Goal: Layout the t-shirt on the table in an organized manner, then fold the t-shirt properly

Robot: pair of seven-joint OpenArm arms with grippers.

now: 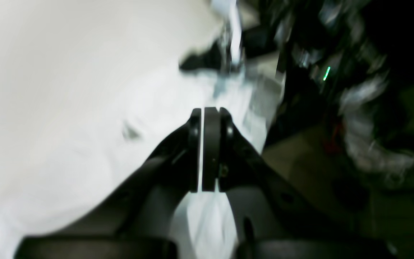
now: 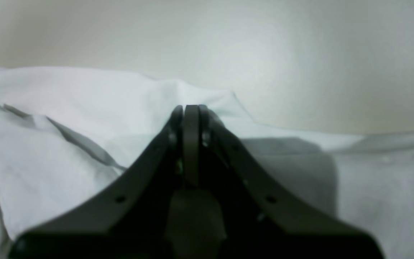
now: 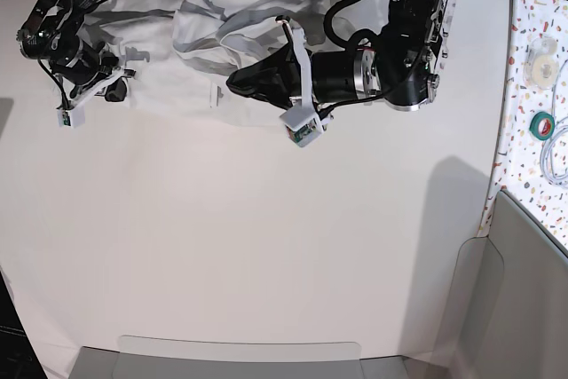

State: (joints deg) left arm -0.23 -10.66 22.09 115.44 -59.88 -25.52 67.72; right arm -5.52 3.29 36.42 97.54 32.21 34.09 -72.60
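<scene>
The t-shirt (image 3: 200,19) lies bunched and creased along the far edge of the surface (image 3: 266,246), well short of being laid out flat, so the spreading step looks to be the one in hand. The left claw (image 1: 207,117) has its jaws pressed together, and a thin sliver of white cloth runs between them in the wrist view; that is only the garment seen beyond them, as the claw is empty in the air high above it. The right claw (image 2: 191,109) is likewise fully closed, its tip buried in a raised peak of fabric at the shirt's edge, which suggests a pinch on the cloth, though the contact itself is hidden. With the left claw empty, the arms are not yet placed to pull the fabric apart and flatten the wrinkles.
</scene>
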